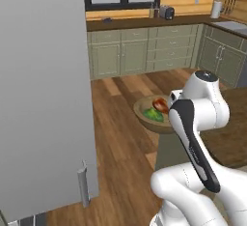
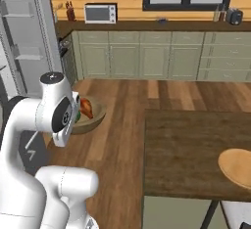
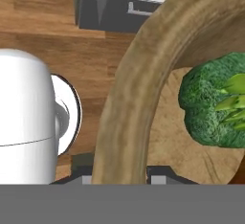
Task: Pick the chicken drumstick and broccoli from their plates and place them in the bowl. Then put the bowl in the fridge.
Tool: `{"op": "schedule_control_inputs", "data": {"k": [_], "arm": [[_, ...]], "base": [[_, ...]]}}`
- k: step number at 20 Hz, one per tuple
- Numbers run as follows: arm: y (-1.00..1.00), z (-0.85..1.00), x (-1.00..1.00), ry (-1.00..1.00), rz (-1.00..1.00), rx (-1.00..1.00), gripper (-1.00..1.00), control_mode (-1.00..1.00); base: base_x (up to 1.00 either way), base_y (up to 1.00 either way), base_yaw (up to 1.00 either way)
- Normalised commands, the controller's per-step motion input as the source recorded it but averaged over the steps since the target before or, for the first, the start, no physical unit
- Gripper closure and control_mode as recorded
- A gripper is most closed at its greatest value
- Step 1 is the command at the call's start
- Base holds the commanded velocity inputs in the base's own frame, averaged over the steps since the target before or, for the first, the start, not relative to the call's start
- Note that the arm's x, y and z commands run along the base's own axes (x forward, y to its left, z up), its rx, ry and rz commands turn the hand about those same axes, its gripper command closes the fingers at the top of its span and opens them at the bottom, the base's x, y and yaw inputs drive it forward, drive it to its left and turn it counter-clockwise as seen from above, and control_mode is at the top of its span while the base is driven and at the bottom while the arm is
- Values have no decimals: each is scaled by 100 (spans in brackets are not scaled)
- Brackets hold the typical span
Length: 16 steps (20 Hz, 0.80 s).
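Note:
The wooden bowl (image 1: 144,111) hangs in the air above the floor, carried by its rim. Inside it lie the reddish-brown chicken drumstick (image 1: 160,105) and the green broccoli (image 1: 153,116). From the right base view, the bowl (image 2: 95,119) and drumstick (image 2: 87,108) sit just beyond my arm's wrist. In the hand view my gripper (image 3: 119,176) is shut on the thick bowl rim (image 3: 129,98), with the broccoli (image 3: 215,103) close at the right. The fridge door (image 1: 43,99) stands open at the left, its bar handle (image 1: 83,187) low down. A tan wooden plate (image 2: 238,167) rests on the table.
Pale fridge shelves (image 2: 22,52) show at the left edge. The dark wooden table (image 2: 191,145) stands to the right of the bowl. Green cabinets (image 1: 144,51) and a counter run along the far wall, with wooden floor (image 1: 120,148) between.

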Motion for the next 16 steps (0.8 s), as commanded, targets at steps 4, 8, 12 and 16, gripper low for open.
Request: {"op": "schedule_control_inputs", "data": {"k": [4, 8, 12, 16], "arm": [[0, 0, 0, 0, 0, 0, 100, 100], [0, 0, 0, 0, 0, 0, 100, 100], [0, 0, 0, 0, 0, 0, 100, 100], [0, 0, 0, 0, 0, 0, 100, 100]], "base": [[81, -43, 0], [92, -20, 4], [100, 0, 5], [100, 0, 0]]}}
